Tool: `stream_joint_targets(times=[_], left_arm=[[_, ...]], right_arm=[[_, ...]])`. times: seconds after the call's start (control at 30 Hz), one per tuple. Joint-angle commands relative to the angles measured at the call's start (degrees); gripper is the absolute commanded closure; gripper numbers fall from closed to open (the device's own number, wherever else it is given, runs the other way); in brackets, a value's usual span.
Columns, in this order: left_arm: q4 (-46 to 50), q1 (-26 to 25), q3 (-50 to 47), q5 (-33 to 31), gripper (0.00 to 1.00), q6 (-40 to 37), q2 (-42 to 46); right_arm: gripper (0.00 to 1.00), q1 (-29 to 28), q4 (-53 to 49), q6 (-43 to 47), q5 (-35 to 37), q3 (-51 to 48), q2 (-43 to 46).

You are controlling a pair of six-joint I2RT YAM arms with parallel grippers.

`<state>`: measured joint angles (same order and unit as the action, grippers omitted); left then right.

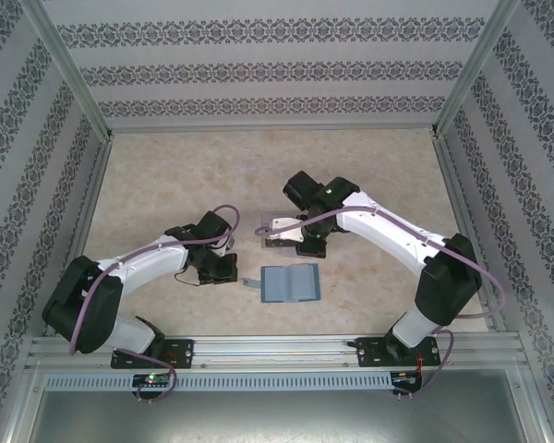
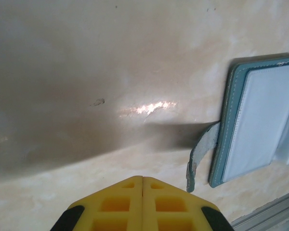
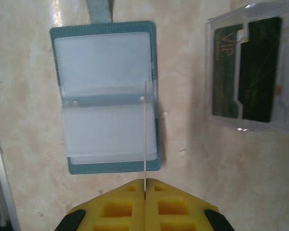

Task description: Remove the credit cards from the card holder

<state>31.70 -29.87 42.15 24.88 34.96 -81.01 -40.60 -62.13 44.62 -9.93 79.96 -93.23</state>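
Note:
The teal card holder (image 3: 106,163) lies open on the table, its clear pockets facing up, with its strap tab (image 2: 198,154) curling off one side. My right gripper (image 3: 145,182) is shut on a pale credit card (image 3: 145,134), which I see edge-on as a thin line above the card holder's right side. A dark credit card (image 3: 260,67) lies in the clear plastic tray (image 3: 221,72). My left gripper (image 2: 142,178) is shut with nothing in it, low over the table just left of the strap tab. From above, the card holder (image 1: 289,283) sits right of the left gripper (image 1: 225,268) and just in front of the right gripper (image 1: 292,242).
The clear tray (image 1: 270,220) stands just behind the card holder. Patterned walls with metal posts enclose the table on three sides. A metal rail (image 1: 277,349) runs along the near edge, and it shows as a rail (image 2: 274,211) close to the card holder.

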Motion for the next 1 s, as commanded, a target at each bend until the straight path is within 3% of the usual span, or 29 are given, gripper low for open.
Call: stream_joint_targets(times=[0.0,0.97], left_arm=[[0.02,0.78,-0.52,0.24,0.95,0.57,1.12],[1.43,3.21,0.82,-0.12,0.95,-0.68,-0.54]], right_arm=[[1.0,1.24,-1.97,3.77,-2.0,4.54,-3.06],[1.0,6.58,-16.46,8.89,-1.25,42.52,-31.78]])
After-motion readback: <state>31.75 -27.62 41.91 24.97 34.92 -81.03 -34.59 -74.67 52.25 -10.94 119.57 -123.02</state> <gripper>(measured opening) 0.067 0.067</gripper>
